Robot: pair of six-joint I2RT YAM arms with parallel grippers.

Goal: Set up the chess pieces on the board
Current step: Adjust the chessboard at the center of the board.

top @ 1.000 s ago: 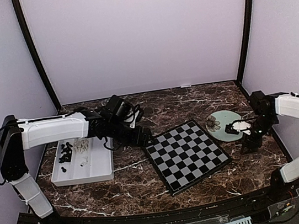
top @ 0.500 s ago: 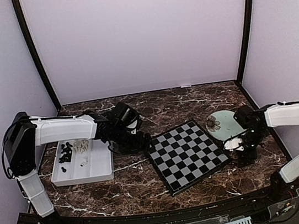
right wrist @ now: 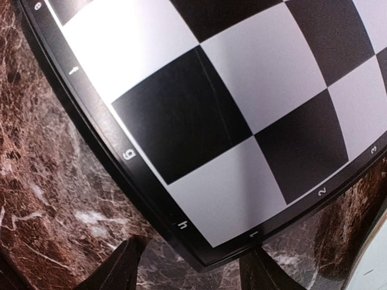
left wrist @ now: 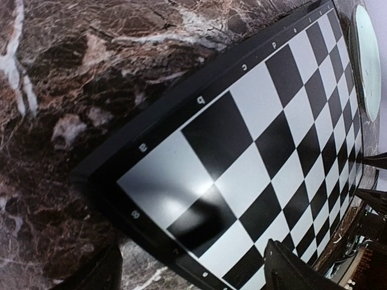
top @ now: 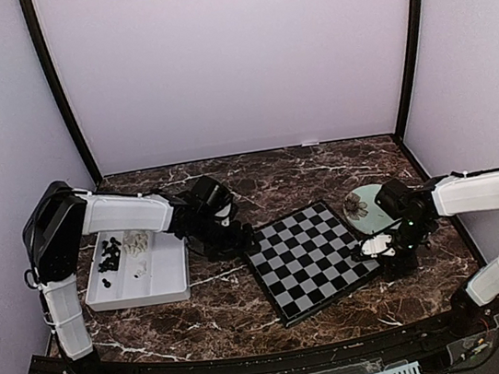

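Chess pieces (top: 109, 256), tiny black ones and tiny white ones, lie in a heap at the far end of a white rectangular plastic tray (top: 140, 298). The tray sits on the left side of the dark brown marble table (top: 220, 307). The black ones are on the left and the white ones are just beside them on the right. The flat square chessboard (top: 311, 257) of black and silver-grey checks, with a thin dark rim, lies in the middle of the table. It is turned so its corners point left, right, near and far. The left gripper (top: 238, 237) is down low at the board's left corner. Its two dark fingers (left wrist: 290, 269) are spread wide apart, and the board's edge near that corner lies between them. I cannot tell if they touch it. The right gripper (top: 379, 251) is down low at the board's right corner. Its fingers (right wrist: 121, 269) are spread apart too, with the corner marked h and 1 between them. A pale green round plate (top: 376, 194) sits just beside the board's far right edge, a little beyond the right gripper.
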